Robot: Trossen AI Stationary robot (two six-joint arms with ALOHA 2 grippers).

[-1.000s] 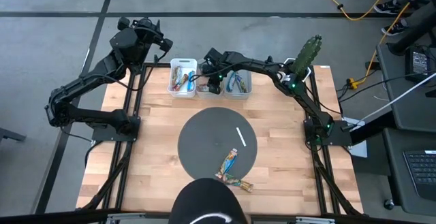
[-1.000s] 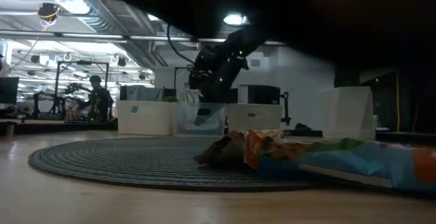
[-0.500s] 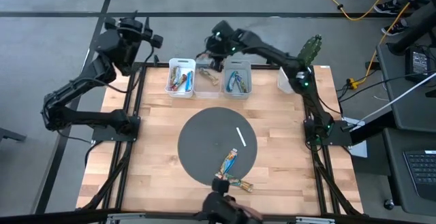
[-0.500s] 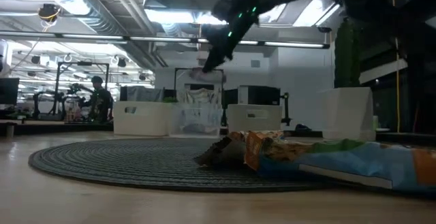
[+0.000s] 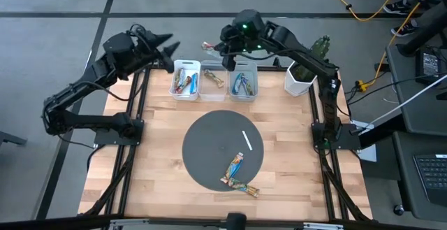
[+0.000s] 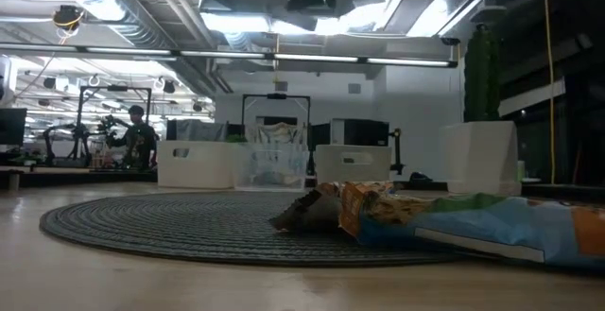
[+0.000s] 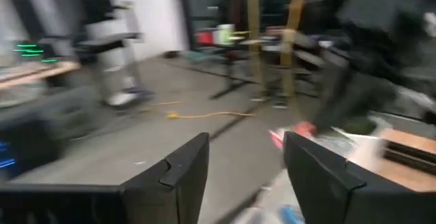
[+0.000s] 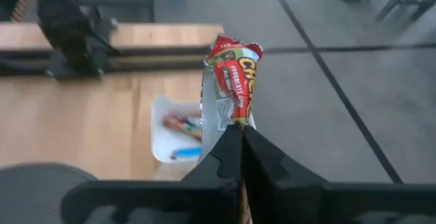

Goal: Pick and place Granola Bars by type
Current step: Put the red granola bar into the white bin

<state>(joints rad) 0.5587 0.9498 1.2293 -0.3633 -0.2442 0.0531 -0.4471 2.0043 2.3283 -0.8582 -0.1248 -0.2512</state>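
Note:
My right gripper (image 5: 219, 48) is raised beyond the table's far edge, behind the bins, and is shut on a red and silver granola bar (image 8: 231, 74). A blue-and-orange bar (image 5: 235, 165) and an orange-brown bar (image 5: 246, 188) lie flat on the round dark mat (image 5: 209, 142), close together in the low view (image 6: 378, 212). More bars lie in the left bin (image 5: 187, 80), the middle bin (image 5: 213, 80) and the right bin (image 5: 243, 82). My left gripper (image 5: 166, 52) hovers open, high past the table's far left corner. My right gripper pinches one end of the red and silver bar (image 8: 228, 125) between its two shut fingers (image 8: 262, 159). The bar is lifted clear and sticks out lengthwise beyond the fingertips, its red end (image 8: 235, 54) farthest from them.
A thin white stick (image 5: 246, 140) lies on the mat. A white pot with a green cactus (image 5: 300, 78) stands at the far right corner. Bare wood lies left and right of the mat. A person (image 6: 134, 136) shows far off in the room.
My right gripper has risen from just above the middle bin and drawn back past the table's far edge, having closed on the red bar. My left arm has swung near the far left corner. A dark shape at the near edge has withdrawn.

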